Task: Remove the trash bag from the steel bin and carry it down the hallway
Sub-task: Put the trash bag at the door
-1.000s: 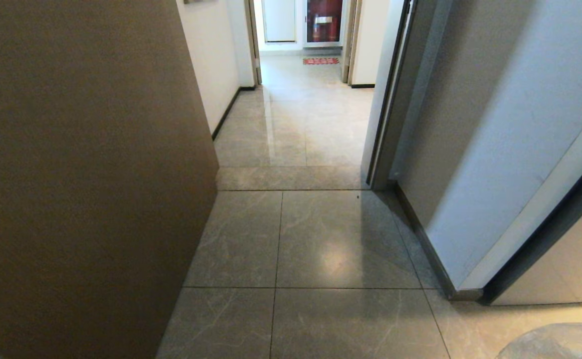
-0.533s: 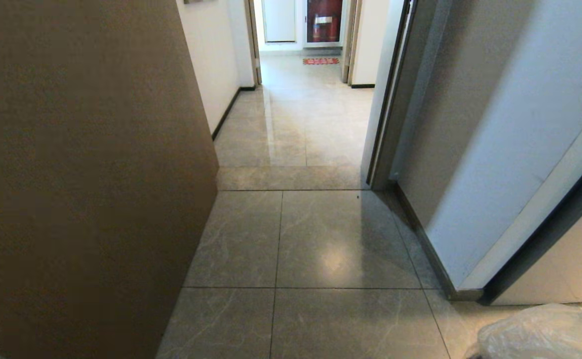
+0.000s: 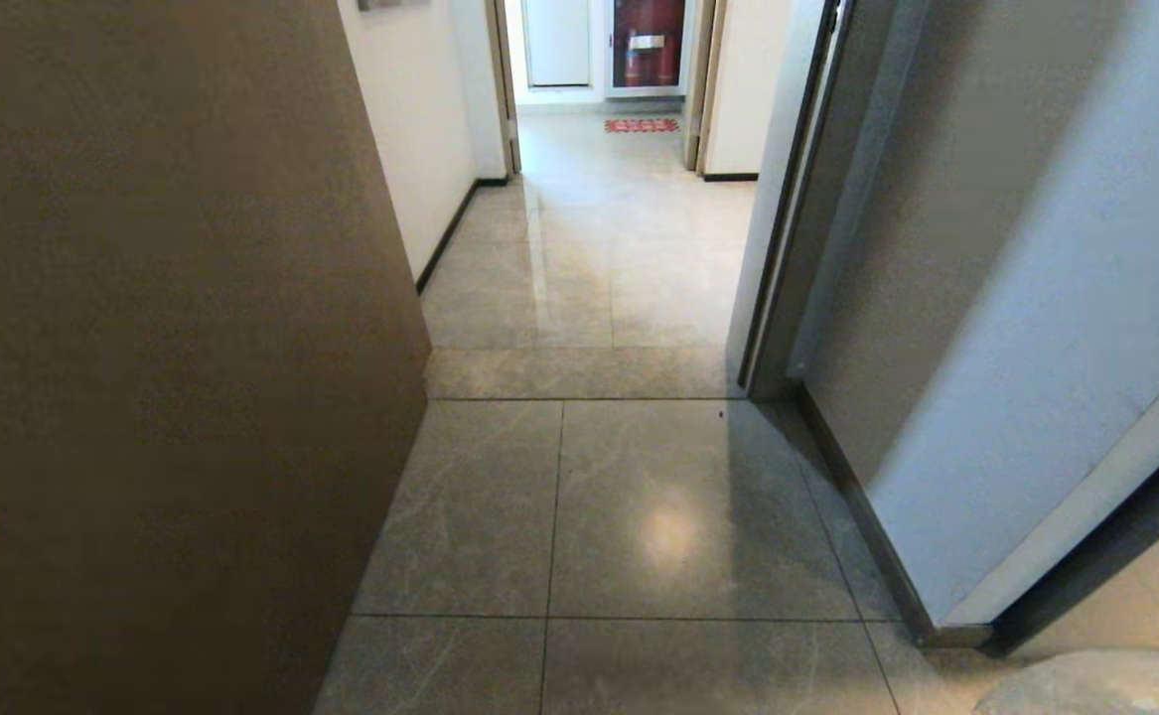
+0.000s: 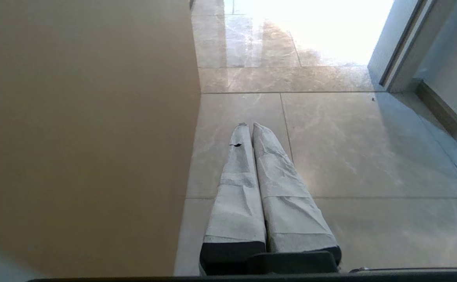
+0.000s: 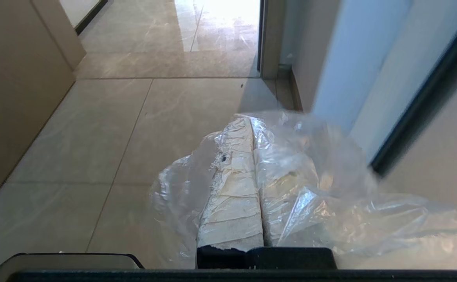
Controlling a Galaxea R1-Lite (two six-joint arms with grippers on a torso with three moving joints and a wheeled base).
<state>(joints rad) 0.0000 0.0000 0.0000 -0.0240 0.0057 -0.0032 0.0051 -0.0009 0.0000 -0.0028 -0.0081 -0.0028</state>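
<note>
Clearly the bag (image 5: 310,196) is pinched between the shut fingers (image 5: 232,188) of the right gripper (image 5: 251,119), plastic draping over and beside them above the hallway floor (image 5: 134,117). From the head, only its blurred top (image 3: 1105,685) seems to show. Left gripper (image 4: 250,125) hangs closed, empty, near a brown wall (image 4: 83,117).

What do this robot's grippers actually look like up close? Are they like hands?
Not like hands. The left gripper is two long flat fingers that taper to narrow tips, wrapped in crinkled whitish tape over a black base, with a small dark mark on one. The right gripper is the same: pale taped fingers, frayed at the edges, on a black base. No cables show.
</note>
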